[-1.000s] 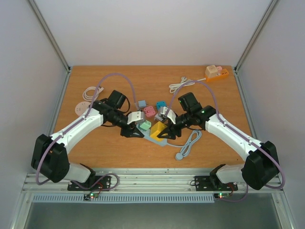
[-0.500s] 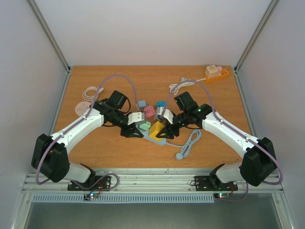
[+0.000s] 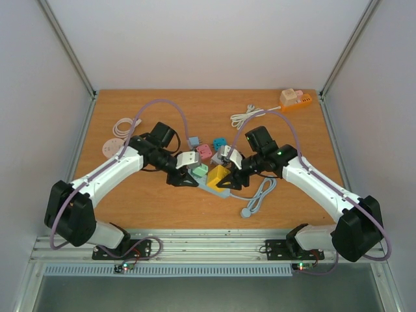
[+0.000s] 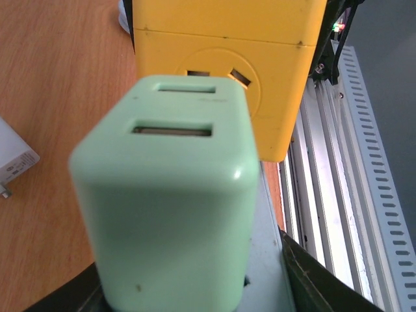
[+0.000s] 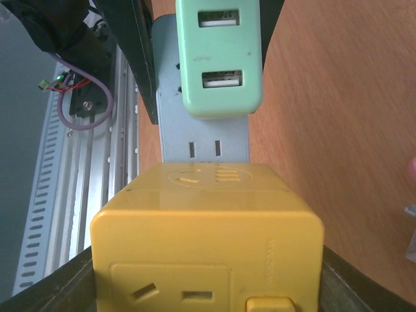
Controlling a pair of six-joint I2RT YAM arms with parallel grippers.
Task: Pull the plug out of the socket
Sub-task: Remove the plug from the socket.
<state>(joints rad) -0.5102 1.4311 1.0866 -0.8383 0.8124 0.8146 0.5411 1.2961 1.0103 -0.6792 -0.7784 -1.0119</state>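
- Clamped in the left gripper [image 3: 193, 168]: a mint-green plastic charger plug [image 5: 221, 58] with two slots in its top face, with black fingers [image 5: 140, 52] flat against both of its sides.
- Clamped in the right gripper [image 3: 225, 169]: a yellow plastic cube adapter [image 5: 208, 227], with dark fingers [image 5: 62, 286] hugging its two flanks low in the right wrist view.
- Standing on a grey-blue plastic power strip [image 5: 205, 140], green plug and yellow cube near each other but apart, with one bare pair of socket slots showing between them.
- Held slanted in the air above the middle of the brown wooden table [image 3: 143, 201], as seen from above.
- Cannot tell whether the pins of either are seated in the strip or lifted clear, being hidden under both bodies.
- Just behind the grippers, loose on the wood: a pale blue block [image 3: 193, 142], a pink plug [image 3: 204, 151] and a teal cube [image 3: 220, 142].
- Toward the far left: a coiled white cable [image 3: 121, 125] beside a white round disc [image 3: 112, 147].
- At the far right corner: an orange-and-white power strip [image 3: 294, 99], with a bundled white cord [image 3: 248, 114] a little nearer and to its left.
- Just beside the grey-blue strip, on the right arm's side: a looped grey cable [image 3: 258, 195] ending in a round tip.
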